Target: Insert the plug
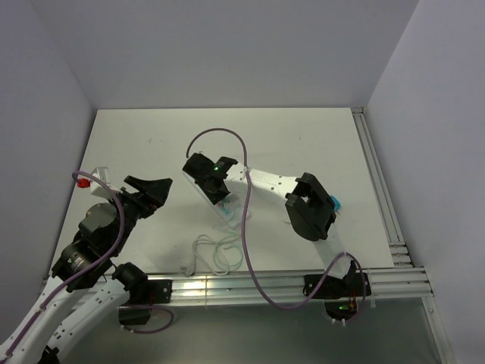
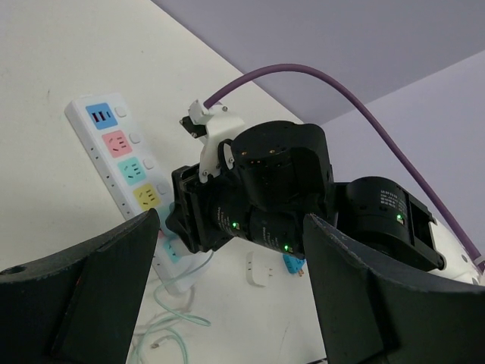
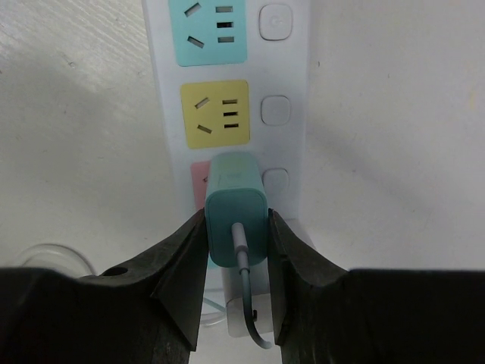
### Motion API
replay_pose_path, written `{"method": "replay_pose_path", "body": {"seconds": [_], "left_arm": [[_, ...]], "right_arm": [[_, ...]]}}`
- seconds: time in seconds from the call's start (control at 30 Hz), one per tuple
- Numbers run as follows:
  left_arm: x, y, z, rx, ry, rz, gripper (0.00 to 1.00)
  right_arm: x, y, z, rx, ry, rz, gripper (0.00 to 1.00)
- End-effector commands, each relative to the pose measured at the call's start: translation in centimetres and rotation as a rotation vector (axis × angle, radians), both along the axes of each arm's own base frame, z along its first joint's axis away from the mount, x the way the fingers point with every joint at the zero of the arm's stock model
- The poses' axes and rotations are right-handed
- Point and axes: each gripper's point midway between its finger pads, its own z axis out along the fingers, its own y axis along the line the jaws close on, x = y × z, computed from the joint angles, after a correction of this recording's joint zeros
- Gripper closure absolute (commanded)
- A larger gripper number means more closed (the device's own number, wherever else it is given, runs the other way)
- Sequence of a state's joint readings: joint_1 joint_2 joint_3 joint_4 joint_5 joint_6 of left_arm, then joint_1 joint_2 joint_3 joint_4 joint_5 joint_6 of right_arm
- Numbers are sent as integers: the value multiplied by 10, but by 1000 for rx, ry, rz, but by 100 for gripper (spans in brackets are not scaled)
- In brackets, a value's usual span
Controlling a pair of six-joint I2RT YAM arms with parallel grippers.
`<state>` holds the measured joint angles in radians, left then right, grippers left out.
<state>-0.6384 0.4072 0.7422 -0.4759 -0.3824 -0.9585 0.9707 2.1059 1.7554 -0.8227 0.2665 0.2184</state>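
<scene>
My right gripper [image 3: 236, 227] is shut on a teal plug [image 3: 236, 205], its fingers [image 3: 186, 254] pressed to both sides. The plug stands over the pink socket of a white power strip [image 3: 299, 68], just below the yellow socket [image 3: 216, 114]. Its prongs are hidden, so I cannot tell how deep it sits. A pale green cable [image 3: 246, 303] hangs from its back. In the top view the right gripper [image 1: 214, 186] is over the strip [image 1: 225, 214] at the table's middle. My left gripper [image 1: 155, 193] is open and empty, off to the left.
The plug's cable [image 1: 220, 254] lies coiled near the front edge. A white adapter [image 2: 258, 269] and a blue adapter [image 2: 292, 263] lie on the table right of the strip. A red-tipped white mount [image 1: 82, 182] sits on my left arm's wrist. Aluminium rails [image 1: 379, 197] run along the right side.
</scene>
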Motion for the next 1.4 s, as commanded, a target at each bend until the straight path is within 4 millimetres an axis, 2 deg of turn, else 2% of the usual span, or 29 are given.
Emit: {"method": "replay_pose_path", "body": {"seconds": [0.0,0.13,0.17,0.3,0.47,0.7,0.73,0.8,0.9,1.03,1.07,1.13,1.3,1.33,1.37], "left_arm": [[-2,5,16,-11,-47,8,17],[-2,3,15,-16,-47,3,17],[-2,2,14,-18,-46,-5,17],[-3,3,14,-8,-43,-3,17],[-4,6,21,-15,-61,5,17],[-2,6,16,-10,-49,14,17],[-3,6,17,-12,-51,11,17],[-4,7,16,-12,-51,11,17],[-6,12,19,-6,-59,26,17],[-7,14,22,-10,-66,33,17],[-7,13,22,-11,-65,29,17],[-6,10,22,-14,-63,19,17],[-6,8,21,-17,-60,11,18],[-6,9,22,-19,-63,13,17],[-6,9,21,-16,-59,13,17]], "right_arm": [[-18,-13,-61,-105,120,1,100],[-28,0,-79,-25,198,28,100],[-35,-3,-87,-10,241,28,100],[-38,-13,-107,-38,311,28,100],[-45,-23,-115,-94,367,62,100],[-63,-35,-150,-169,430,47,100],[-65,-28,-154,-132,440,52,100],[-72,-33,-161,-123,468,40,100],[-71,-42,-170,-165,455,37,100],[-68,-42,-159,-169,446,47,100],[-64,-37,-154,-166,435,52,100],[-57,-44,-147,-211,405,45,100],[-38,-36,-119,-164,300,41,100],[-36,-33,-113,-155,286,47,91],[-33,-30,-105,-137,268,46,89]]}}
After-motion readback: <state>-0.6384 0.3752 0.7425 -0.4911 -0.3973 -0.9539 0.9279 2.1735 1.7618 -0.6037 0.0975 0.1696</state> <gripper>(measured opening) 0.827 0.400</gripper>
